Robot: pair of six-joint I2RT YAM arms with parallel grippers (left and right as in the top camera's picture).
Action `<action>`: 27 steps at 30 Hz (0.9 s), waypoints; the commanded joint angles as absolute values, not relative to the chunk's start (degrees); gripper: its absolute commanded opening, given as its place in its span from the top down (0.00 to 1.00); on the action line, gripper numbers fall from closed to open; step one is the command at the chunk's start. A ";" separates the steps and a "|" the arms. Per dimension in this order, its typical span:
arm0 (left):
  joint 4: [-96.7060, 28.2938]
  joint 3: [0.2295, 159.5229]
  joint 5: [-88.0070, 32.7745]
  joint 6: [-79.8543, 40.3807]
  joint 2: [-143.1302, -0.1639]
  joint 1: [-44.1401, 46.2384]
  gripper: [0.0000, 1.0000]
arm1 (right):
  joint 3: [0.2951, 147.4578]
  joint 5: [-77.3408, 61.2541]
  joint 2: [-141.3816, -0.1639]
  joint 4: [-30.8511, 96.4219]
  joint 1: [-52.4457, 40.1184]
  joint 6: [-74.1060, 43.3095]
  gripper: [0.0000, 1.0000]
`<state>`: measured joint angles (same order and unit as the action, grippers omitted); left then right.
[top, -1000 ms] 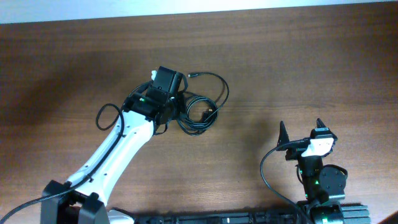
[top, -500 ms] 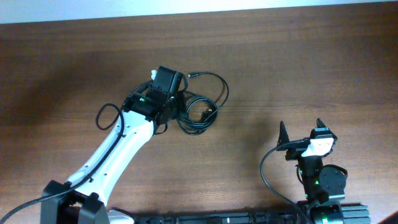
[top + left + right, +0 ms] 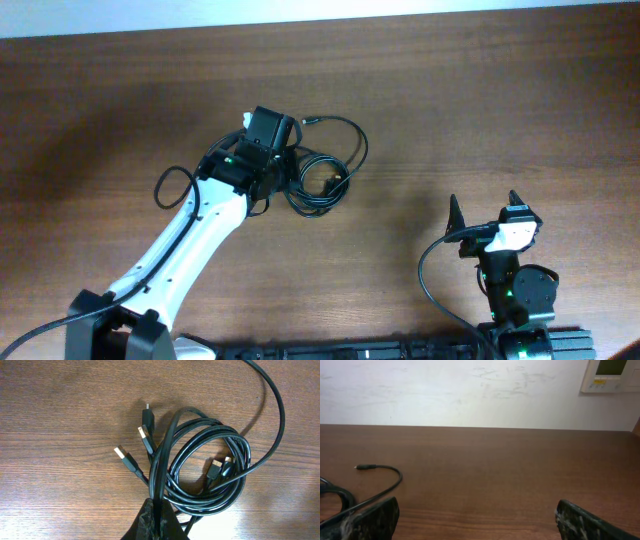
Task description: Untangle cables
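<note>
Left gripper (image 3: 158, 516) first: its fingers are closed tight on a strand of the cables (image 3: 161, 467), which runs straight up out of the pinch and into the bundle. That bundle lies on the table (image 3: 520, 90) a little left of centre, and from what I see it is hardly undone at all. Several turns are wound together into one coil (image 3: 210, 424), with strands crossing one another where they leave my fingers. Three plugs (image 3: 121, 453) fan out to the coil's left, two with bright metal ends and a smaller dark one above them, and two more sit trapped inside the ring. One long strand swings out in a wide arc beyond the coil and ends in a small plug (image 3: 308, 121) lying free on the wood; that is the only length I would call loose. Right gripper (image 3: 484, 203) sits near the table's front edge, well apart from the cables, jaws spread wide with nothing between them. So I judge the job to be at its start: one grip taken, no cord pulled clear yet. Nearly everything is left: draw each cord out of the ring, free the plugs caught inside, lay the cords apart. How many separate cords there are I cannot tell.
</note>
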<state>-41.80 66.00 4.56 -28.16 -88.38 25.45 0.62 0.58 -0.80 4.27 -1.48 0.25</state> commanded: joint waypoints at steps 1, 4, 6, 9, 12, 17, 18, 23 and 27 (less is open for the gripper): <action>-41.41 66.48 5.45 -28.62 -87.42 25.52 1.00 | 0.32 0.47 -0.51 4.58 -1.10 0.62 0.01; -41.17 66.48 5.45 -28.62 -87.42 25.52 1.00 | 0.32 0.47 -0.51 4.58 -1.10 0.62 0.01; -40.86 66.48 5.48 -28.38 -87.42 25.52 1.00 | 0.32 0.47 -0.51 4.58 -1.10 0.62 0.02; -40.62 66.48 5.45 -26.04 -87.42 25.52 1.00 | 0.32 0.47 -0.51 4.58 -1.10 0.62 0.01; -40.60 66.48 5.48 -26.06 -87.42 25.52 1.00 | 0.32 0.47 -0.51 4.58 -1.10 0.62 0.01; -39.68 66.48 5.45 -26.06 -87.42 25.52 1.00 | 0.32 0.47 -0.51 4.58 -1.10 0.62 0.01; -39.70 66.48 5.43 -26.06 -87.42 25.52 1.00 | 0.32 0.47 -0.51 4.58 -1.10 0.62 0.02; -39.70 66.48 5.45 -26.06 -87.42 25.52 1.00 | 0.32 0.47 -0.51 4.58 -1.10 0.62 0.01; -39.55 66.48 5.45 -26.06 -87.42 25.52 1.00 | 0.32 0.49 -0.51 4.58 -1.10 0.62 0.01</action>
